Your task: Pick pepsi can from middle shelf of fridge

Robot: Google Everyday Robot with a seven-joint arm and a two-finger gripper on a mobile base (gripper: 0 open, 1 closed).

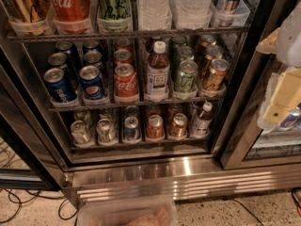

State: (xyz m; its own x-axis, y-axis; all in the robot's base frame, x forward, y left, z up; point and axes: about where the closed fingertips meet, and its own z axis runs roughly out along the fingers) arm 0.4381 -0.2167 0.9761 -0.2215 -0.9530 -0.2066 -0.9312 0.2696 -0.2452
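blue cans on the middle shelf (141, 100): six, in two columns of three running front to back at the left end
pepsi can (92, 82): front of the second column from the left, upright, its globe logo facing out, touching the front wire of the rack; the blue can (59, 85) just beside it on the left shows white lettering
red cans (125, 82): three in one column, just right of the pepsi can
white-capped bottle (157, 72): one, standing at the middle of the rack
green cans (186, 76): three in one column
copper cans (215, 74): three in one column at the right end
upper rack (127, 33): four tall cans and two clear ribbed water bottles (154, 6)
lower rack (141, 144): five small cans across the front row, more behind, and one small bottle (202, 119) at the right
gripper (282, 98): cream and white, at the right edge of the view, in front of the dark upright frame of the fridge (235, 126); whether it is wide or narrow does not show, and nothing can be made out in its grasp
pepsi can against gripper: well apart, the can far to the left of it at about the same height, with the red, green and copper columns between
materials: cans of shiny metal with silver round tops; racks of thin dark wire; base (178, 180) of brushed steel with horizontal louvres
floor (244, 213): speckled, with dark cables (19, 206) at the left and a clear plastic tub (127, 214) in front of the base
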